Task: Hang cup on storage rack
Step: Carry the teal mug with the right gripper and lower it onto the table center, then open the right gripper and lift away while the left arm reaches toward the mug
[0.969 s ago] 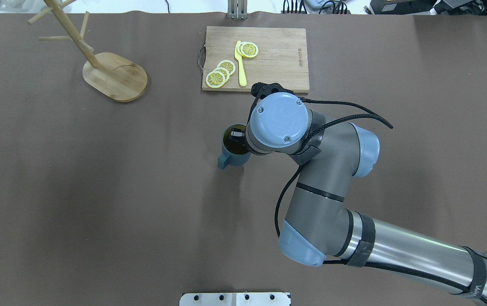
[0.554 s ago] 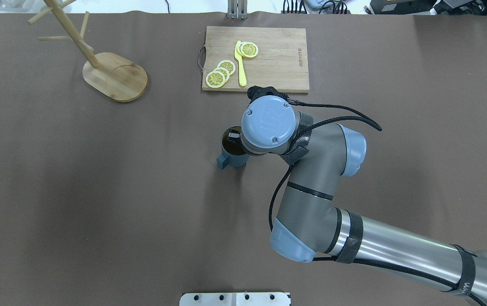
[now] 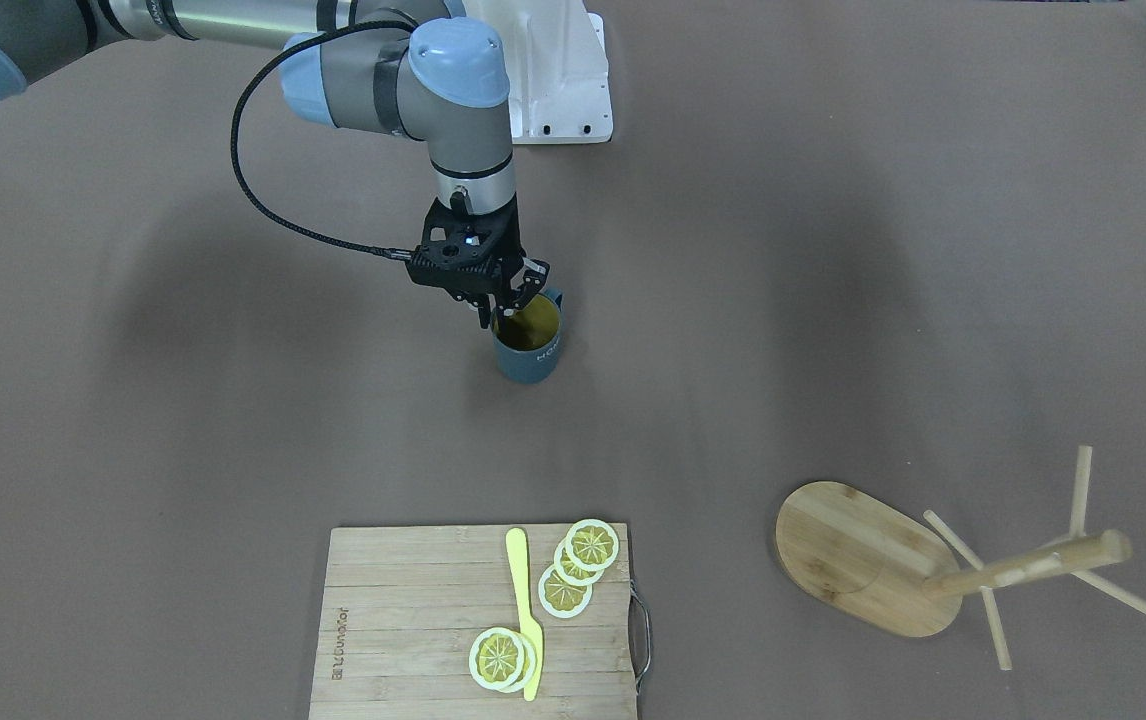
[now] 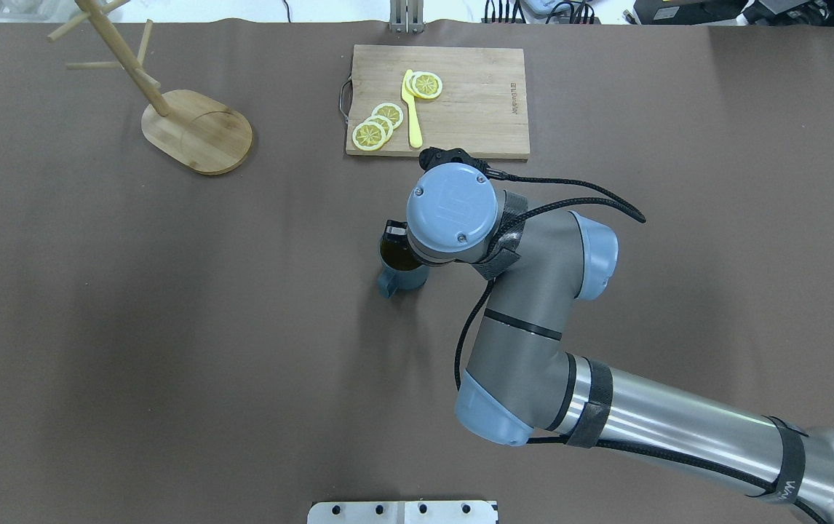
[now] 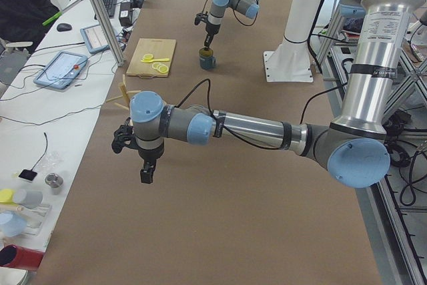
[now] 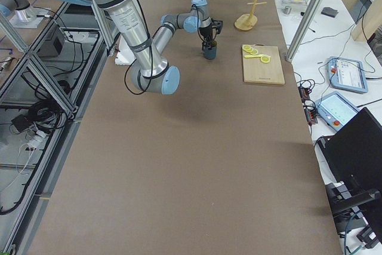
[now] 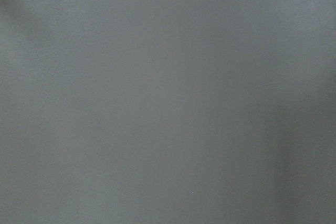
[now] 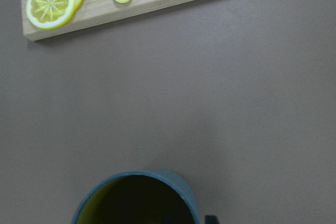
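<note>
- Across the front-facing view, the right tool (image 3: 510, 302) hangs over the cup (image 3: 530, 355), which stands upright at the middle of the surface (image 3: 833, 250). The jaws stand partly spread. One finger is just outside the rim and the other is over the mouth. No firm pinch on the wall is evident.
- Same view: the storage rack (image 3: 863, 560) stands well apart at near right. A cutting board (image 3: 403, 620) with lemon slices (image 3: 566, 590) and a yellow knife (image 3: 525, 610) lies near centre.
- Overhead view: the wrist covers part of the cup. The loop handle (image 4: 388, 284) points near left, clear of the tool. The rack is at far left.
- Handling, as a judgement: the cup looks rigid, glazed and moderately heavy, so it is probably slippery and breakable if dropped. Grip the wall at the rim opposite the handle, leaving the loop free for a peg.
- Exterior left view: the left tool (image 5: 147, 175) hangs over bare surface, well apart from the cup. Its opening cannot be told.
- Exterior right view: the rack stands upright beyond the board.
- Left wrist view: plain surface only.
- Right wrist view: the cup's rim and yellow interior sit at the bottom edge, with the board's edge far.
- Surface and room: a flat, matte brown covering. Aluminium posts, tablets and cables line the side benches.
</note>
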Motion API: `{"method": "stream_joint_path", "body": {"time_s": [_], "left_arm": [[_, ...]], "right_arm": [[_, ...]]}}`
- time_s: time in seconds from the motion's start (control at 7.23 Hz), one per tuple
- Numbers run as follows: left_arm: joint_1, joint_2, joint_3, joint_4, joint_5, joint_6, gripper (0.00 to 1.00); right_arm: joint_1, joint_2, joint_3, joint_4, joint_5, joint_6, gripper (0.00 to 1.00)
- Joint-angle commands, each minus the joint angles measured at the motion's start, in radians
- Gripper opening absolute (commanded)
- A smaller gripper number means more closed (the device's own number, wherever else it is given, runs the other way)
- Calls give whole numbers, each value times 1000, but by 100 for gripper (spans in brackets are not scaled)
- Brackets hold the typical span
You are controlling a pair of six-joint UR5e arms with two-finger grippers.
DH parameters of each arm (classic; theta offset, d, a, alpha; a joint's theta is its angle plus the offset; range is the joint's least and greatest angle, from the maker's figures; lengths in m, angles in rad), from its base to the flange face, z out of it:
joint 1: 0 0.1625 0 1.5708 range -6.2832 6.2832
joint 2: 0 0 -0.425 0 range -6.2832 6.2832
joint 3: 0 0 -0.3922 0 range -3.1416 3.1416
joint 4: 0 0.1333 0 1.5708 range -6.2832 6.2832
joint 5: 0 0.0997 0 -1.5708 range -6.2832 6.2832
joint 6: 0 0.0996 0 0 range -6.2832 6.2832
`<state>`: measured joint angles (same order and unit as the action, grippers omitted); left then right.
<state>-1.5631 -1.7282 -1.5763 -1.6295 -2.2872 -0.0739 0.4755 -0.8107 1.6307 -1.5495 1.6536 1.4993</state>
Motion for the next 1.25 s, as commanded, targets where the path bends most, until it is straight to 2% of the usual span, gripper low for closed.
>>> {"method": "stream_joint_path", "body": {"time_s": [0.0, 0.28, 0.42, 0.55, 0.69, 0.83, 0.97, 1.11], "left_arm": [[0, -17, -16, -1, -2, 3, 98], [15, 7, -100, 8, -79, -9, 98], [64, 22, -199, 10, -87, -136, 97], [172, 53, -332, 11, -84, -314, 98], [263, 58, -417, 5, -83, -463, 97], [347, 56, -515, 5, -81, -589, 97], [447, 29, -583, 2, -60, -715, 98], [560, -60, -585, 3, 31, -739, 98]], "right_arm": [[5, 15, 14, 12, 5, 2, 100], [50, 4, 55, 25, 52, 1, 100], [86, -7, 70, 25, 76, -2, 100], [166, -37, 84, 25, 183, -14, 100], [257, -74, 86, 23, 315, -30, 100], [323, -137, 110, 25, 365, -121, 100], [363, -215, 147, 23, 371, -207, 100], [430, -260, 141, 19, 414, -297, 100]]}}
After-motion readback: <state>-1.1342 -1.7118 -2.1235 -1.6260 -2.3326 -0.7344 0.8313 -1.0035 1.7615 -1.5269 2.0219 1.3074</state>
